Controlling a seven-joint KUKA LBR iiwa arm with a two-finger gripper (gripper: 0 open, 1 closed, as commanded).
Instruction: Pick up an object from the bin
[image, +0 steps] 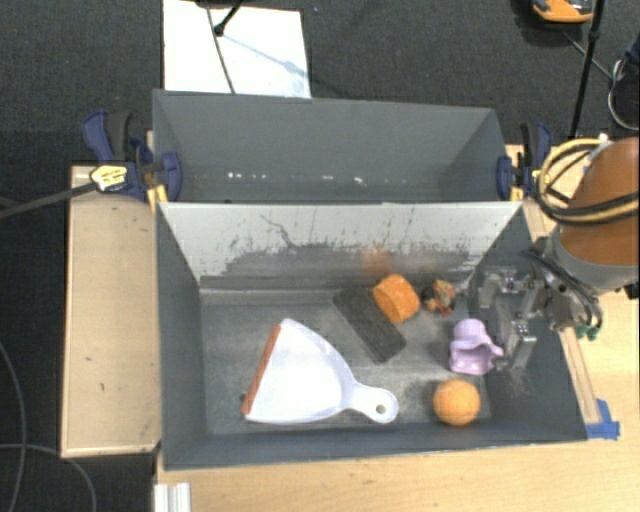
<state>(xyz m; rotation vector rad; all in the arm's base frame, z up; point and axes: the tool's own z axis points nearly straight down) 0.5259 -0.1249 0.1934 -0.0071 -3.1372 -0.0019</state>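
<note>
- Fingers (508, 338) spread, low at the bin's right side, just beside a lilac plastic toy (472, 346), not round it.
- Orange ball (457, 402) near the toy; orange cylinder (396, 298), dark block (369, 324) and white dustpan (300, 378) lie leftward.
- Bin (300, 250) grey, scuffed; dark carpet (60, 60) around.

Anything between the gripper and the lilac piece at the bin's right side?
Nothing visible. The gripper sits close beside the lilac piece, on its right. The orange ball lies nearer the camera, clear of that gap.
</note>
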